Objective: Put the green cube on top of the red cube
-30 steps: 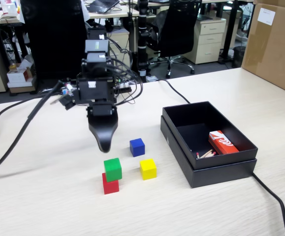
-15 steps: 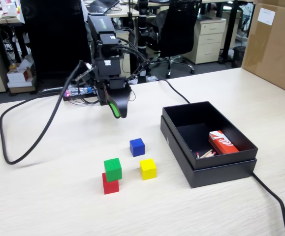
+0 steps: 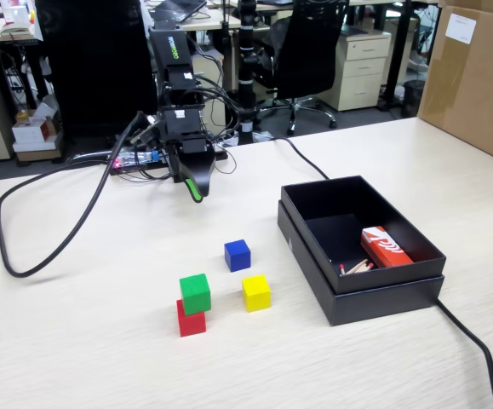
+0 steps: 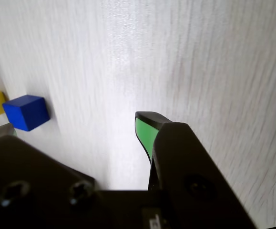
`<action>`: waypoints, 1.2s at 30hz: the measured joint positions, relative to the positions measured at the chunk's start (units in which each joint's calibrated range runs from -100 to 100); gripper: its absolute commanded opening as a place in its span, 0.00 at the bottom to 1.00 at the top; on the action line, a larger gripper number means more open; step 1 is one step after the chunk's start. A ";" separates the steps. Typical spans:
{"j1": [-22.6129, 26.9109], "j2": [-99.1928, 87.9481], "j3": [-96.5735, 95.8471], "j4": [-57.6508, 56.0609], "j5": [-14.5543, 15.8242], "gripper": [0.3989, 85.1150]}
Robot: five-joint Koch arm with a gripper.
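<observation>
**Above the far side of the table, the arm hangs empty; green sits on red**

Up near the back of the table, the gripper [image 3: 197, 192] hangs clear of the wood, its black body tapering to a green wedge tip that points down and toward the camera. Nothing is held in it. In the wrist view both finger tips show [image 4: 147, 131], standing wide apart, and the fixed view shows the jaws one behind the other.

Well apart from the gripper, nearer the camera, the green cube [image 3: 195, 293] rests on top of the red cube [image 3: 190, 323]. The green cube is small, bright and matte, with plain faces; it sits slightly offset toward the right of the red one, so that a strip of the red cube's front and left side shows beneath it. Both are the same size.

Just beside the stack, to its right in the fixed view, lies a yellow cube [image 3: 256, 292], and behind it a blue cube [image 3: 237, 255]. Further right stands an open black box [image 3: 374, 294] with a red-and-white packet [image 3: 386, 247] inside.
</observation>
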 measured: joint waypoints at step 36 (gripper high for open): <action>-0.63 -13.46 -32.13 31.44 -3.76 0.57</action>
